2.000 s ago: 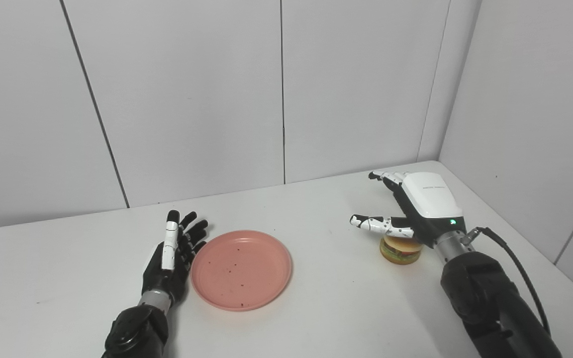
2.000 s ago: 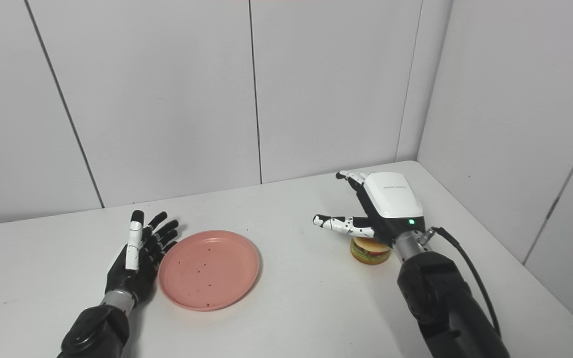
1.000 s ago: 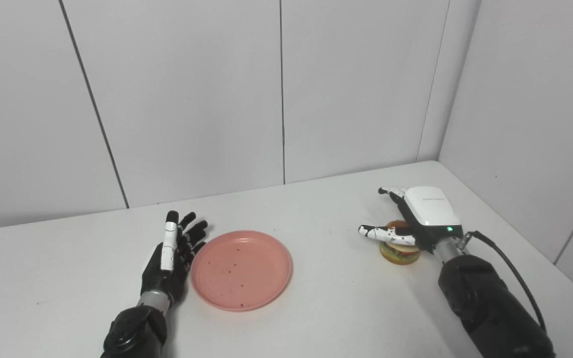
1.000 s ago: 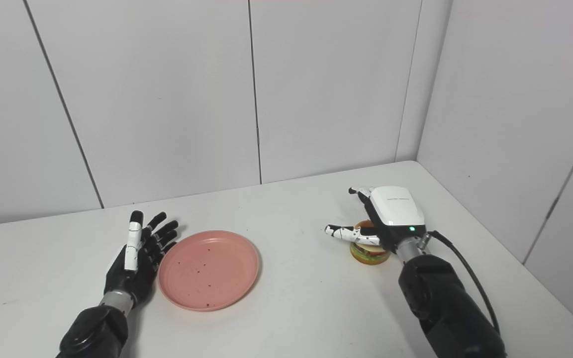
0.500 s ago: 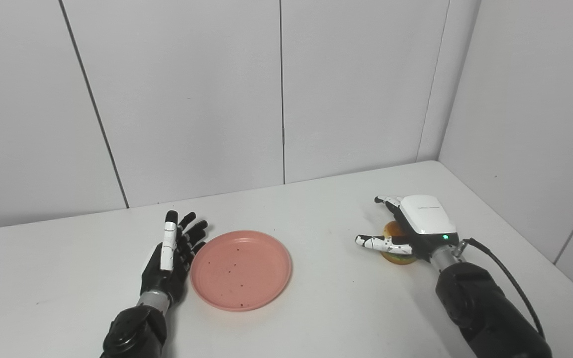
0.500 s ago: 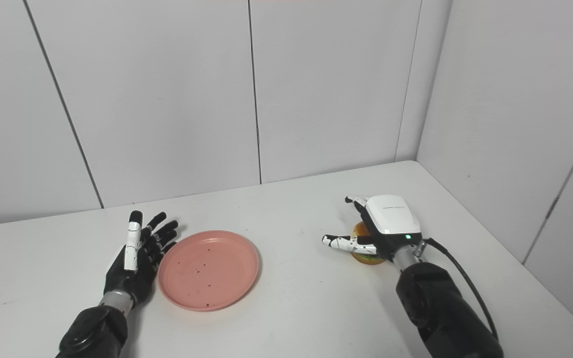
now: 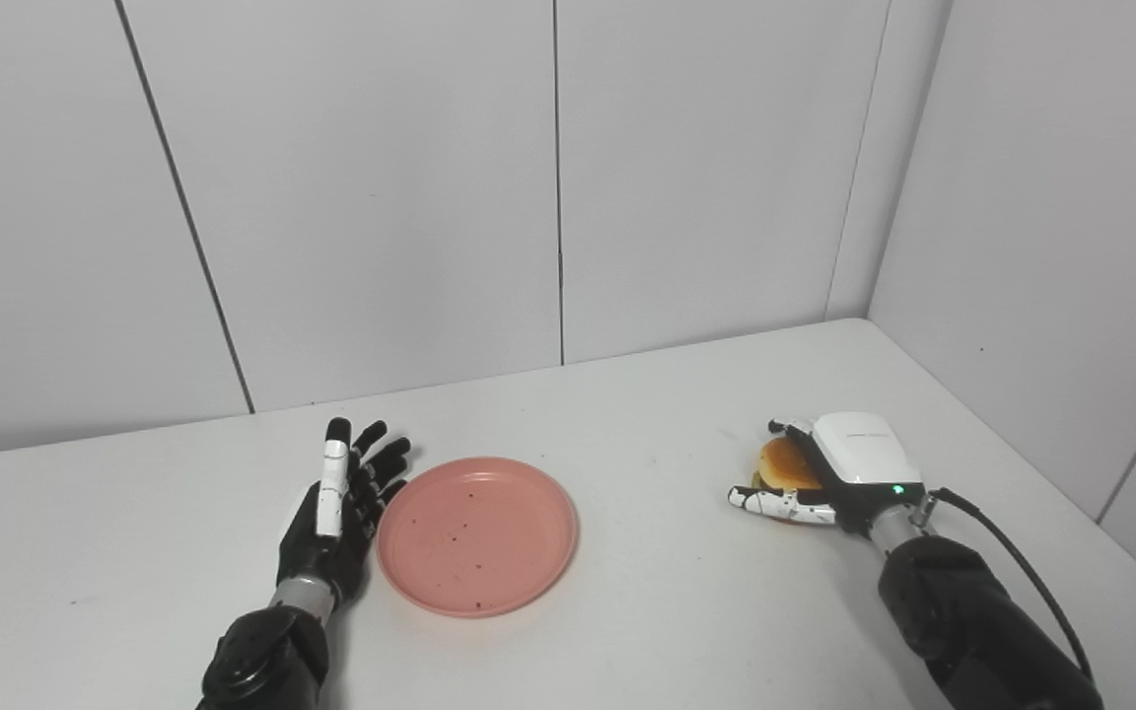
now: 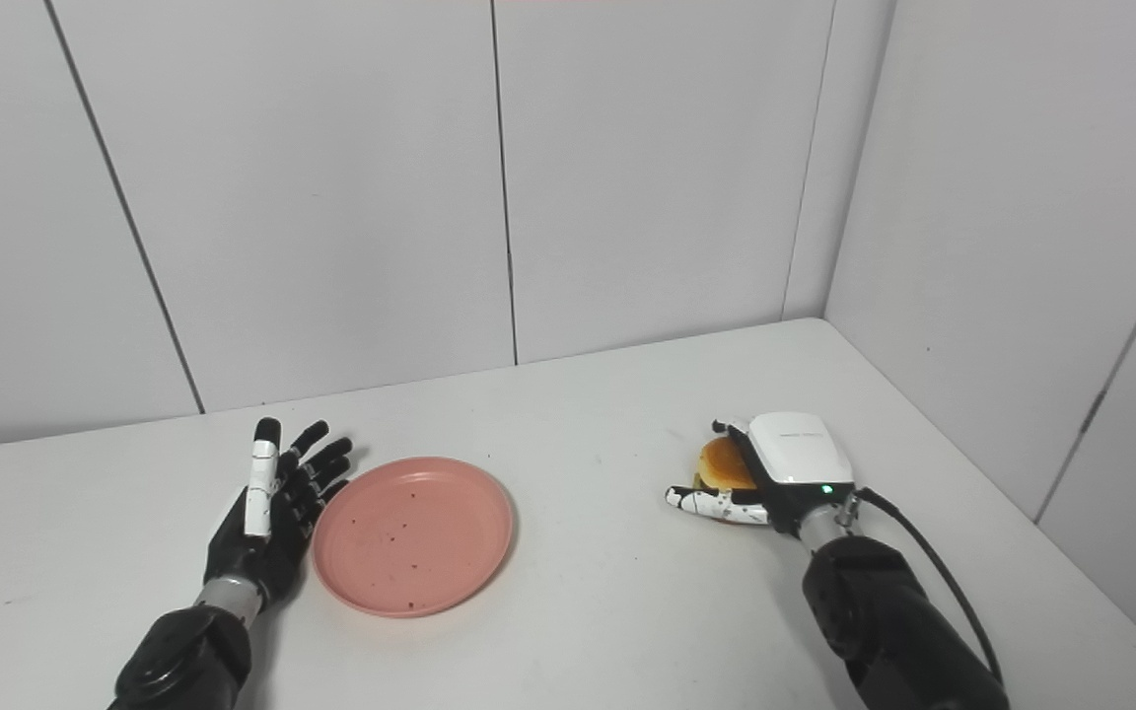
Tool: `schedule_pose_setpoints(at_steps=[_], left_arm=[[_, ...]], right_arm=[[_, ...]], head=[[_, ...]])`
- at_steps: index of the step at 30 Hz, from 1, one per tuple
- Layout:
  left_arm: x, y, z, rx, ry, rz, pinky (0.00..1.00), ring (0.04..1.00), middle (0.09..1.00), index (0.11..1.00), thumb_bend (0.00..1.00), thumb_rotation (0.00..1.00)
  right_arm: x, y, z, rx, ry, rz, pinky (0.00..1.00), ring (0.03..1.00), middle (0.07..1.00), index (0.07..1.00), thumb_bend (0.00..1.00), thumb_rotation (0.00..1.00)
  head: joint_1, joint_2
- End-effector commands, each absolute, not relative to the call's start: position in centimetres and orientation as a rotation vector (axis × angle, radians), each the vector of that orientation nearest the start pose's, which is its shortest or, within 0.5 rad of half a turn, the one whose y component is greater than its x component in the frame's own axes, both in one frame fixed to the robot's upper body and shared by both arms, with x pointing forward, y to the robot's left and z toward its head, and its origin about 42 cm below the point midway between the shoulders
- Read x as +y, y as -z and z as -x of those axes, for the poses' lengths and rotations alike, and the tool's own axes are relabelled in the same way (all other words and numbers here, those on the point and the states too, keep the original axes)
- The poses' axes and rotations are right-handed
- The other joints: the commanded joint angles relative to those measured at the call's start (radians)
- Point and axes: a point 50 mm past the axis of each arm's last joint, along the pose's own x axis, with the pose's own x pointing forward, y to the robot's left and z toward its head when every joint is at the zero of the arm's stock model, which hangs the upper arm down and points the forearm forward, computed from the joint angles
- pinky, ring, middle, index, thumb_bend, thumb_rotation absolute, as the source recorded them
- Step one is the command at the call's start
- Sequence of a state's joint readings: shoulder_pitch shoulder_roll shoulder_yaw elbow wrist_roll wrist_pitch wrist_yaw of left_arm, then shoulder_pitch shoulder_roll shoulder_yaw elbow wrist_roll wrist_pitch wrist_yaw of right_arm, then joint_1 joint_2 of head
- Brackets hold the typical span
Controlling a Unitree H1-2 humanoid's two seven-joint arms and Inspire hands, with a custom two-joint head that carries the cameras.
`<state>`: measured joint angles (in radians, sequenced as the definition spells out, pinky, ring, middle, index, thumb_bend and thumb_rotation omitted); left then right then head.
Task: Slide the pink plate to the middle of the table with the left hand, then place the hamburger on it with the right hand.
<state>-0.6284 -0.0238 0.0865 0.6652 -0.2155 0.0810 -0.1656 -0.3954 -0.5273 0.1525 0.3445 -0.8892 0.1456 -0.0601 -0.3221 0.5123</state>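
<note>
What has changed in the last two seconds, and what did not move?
The right hand came down from above the hamburger and now cups it at table level; a firm grip is not clear. The left hand and pink plate stayed where they were.

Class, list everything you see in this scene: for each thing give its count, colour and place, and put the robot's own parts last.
Table: one, white, filling the lower picture, set against grey wall panels.
Pink plate: one, pink with dark specks, left of the table's middle.
Hamburger: one, orange-brown bun, on the table's right side, partly hidden by the right hand.
Left hand: one, black with a white strip, fingers spread, beside the plate's left rim.
Right hand: one, white and black, wrapped around the hamburger.
</note>
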Motion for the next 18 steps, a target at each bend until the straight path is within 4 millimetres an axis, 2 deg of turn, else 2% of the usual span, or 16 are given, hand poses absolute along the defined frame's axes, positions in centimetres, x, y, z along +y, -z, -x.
schedule_pose_setpoints(at_steps=[1,7,8,10,11,13,16,17,18], left_arm=[[15.0,-14.3,-46.9,0.135,0.265,0.234,0.98,0.922,0.85,0.891,0.85,0.95],[15.0,-14.3,-46.9,0.137,0.263,0.234,0.98,0.918,0.848,0.888,0.84,0.94],[15.0,-14.3,-46.9,0.138,0.263,0.236,0.98,0.916,0.847,0.887,0.84,0.94],[15.0,-14.3,-46.9,0.139,0.262,0.238,0.98,0.918,0.846,0.885,0.84,0.94],[15.0,-14.3,-46.9,0.139,0.262,0.238,0.98,0.918,0.846,0.885,0.84,0.94],[14.9,-14.3,-46.9,0.139,0.26,0.235,0.97,0.916,0.844,0.882,0.84,0.94],[14.9,-14.4,-46.9,0.14,0.261,0.234,0.97,0.911,0.844,0.878,0.84,0.94],[14.9,-14.4,-47.0,0.139,0.263,0.234,0.97,0.911,0.844,0.878,0.84,0.94],[14.9,-14.4,-47.0,0.139,0.264,0.234,0.97,0.914,0.84,0.883,0.84,0.94]], right_arm=[[-37.1,-20.4,-42.2,-0.078,0.178,1.467,0.71,0.793,0.798,0.791,0.78,1.0],[-37.0,-19.9,-42.4,-0.069,0.168,1.451,0.7,0.779,0.791,0.786,0.77,0.97],[-37.0,-19.7,-42.4,-0.078,0.17,1.447,0.67,0.76,0.78,0.776,0.76,0.96],[-36.9,-19.3,-42.3,-0.094,0.172,1.426,0.54,0.642,0.711,0.728,0.72,0.87],[-36.9,-19.1,-42.3,-0.101,0.174,1.41,0.53,0.63,0.704,0.723,0.72,0.86],[-36.8,-18.6,-42.3,-0.111,0.177,1.387,0.45,0.542,0.641,0.682,0.7,0.72],[-36.6,-17.9,-42.2,-0.116,0.175,1.38,0.37,0.467,0.572,0.623,0.71,0.47],[-36.6,-17.5,-42.3,-0.114,0.169,1.379,0.36,0.457,0.562,0.615,0.71,0.44],[-36.5,-17.3,-42.3,-0.113,0.165,1.378,0.36,0.452,0.55,0.586,0.72,0.33]], head=[[0.003,0.0],[0.007,0.001],[0.007,0.002],[0.008,0.002],[0.011,0.004],[0.011,0.004],[0.013,0.005],[0.013,0.005],[0.013,0.005]])
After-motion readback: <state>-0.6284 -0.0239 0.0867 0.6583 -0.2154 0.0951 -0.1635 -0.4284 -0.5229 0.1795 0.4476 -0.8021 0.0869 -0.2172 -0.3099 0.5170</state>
